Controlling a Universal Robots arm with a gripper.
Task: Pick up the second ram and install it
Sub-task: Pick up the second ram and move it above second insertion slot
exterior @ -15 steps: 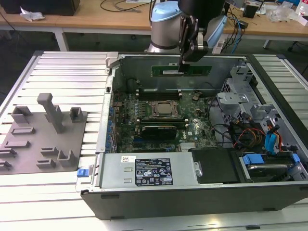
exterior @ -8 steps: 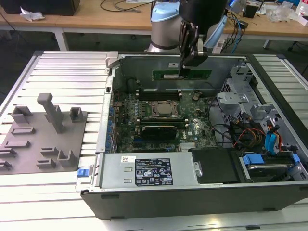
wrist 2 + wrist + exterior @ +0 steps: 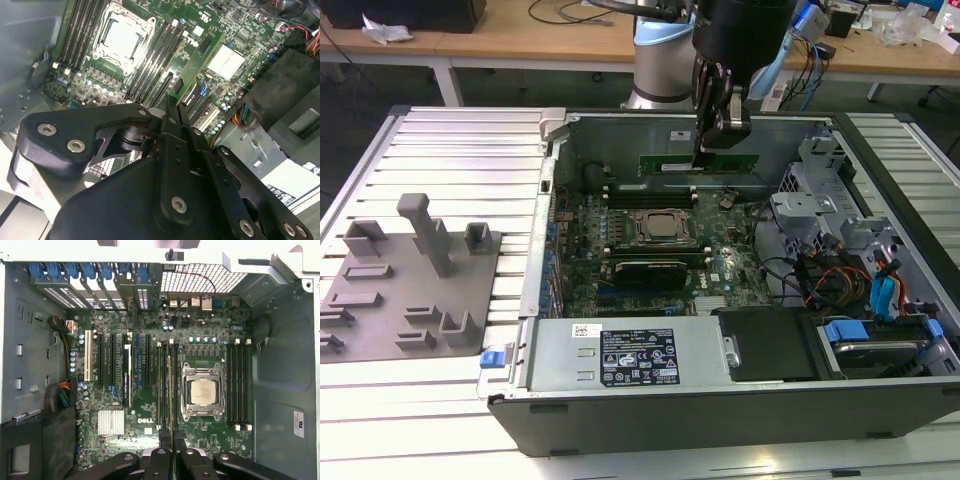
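Workshop with wooden desks [image 3: 520, 30] at the back; in front, a pale slatted table [image 3: 450, 150] bearing a grey fixture plate [image 3: 380, 300] toward the exterior view's left and an open computer case [image 3: 720, 420] lying on its side beside it.

Item: second ram [image 3: 670, 162]. Long, thin green stick, held on edge inside the open case and clear above the motherboard [image 3: 720, 270]; not yet seated. In the exterior view its long axis ran from that view's left to its right, level, with the case's far wall behind it.

Holder: gripper [image 3: 705, 150], pointing straight down, fingers pressed together on the stick near the middle of its length. The stick hung directly beneath the fingertips.

Alignment: in the first wrist view the second ram [image 3: 170, 390] showed edge-on as a thin line running out from the gripper [image 3: 170, 442], parallel to the slot bank [image 3: 162, 385] and over it, just beside the processor socket [image 3: 202, 392]. Which slot of that bank lay exactly under the edge could not be told.

In the second wrist view the gripper [image 3: 170, 107] pinched the stick [image 3: 197, 62], the socket [image 3: 120, 37] well beyond it
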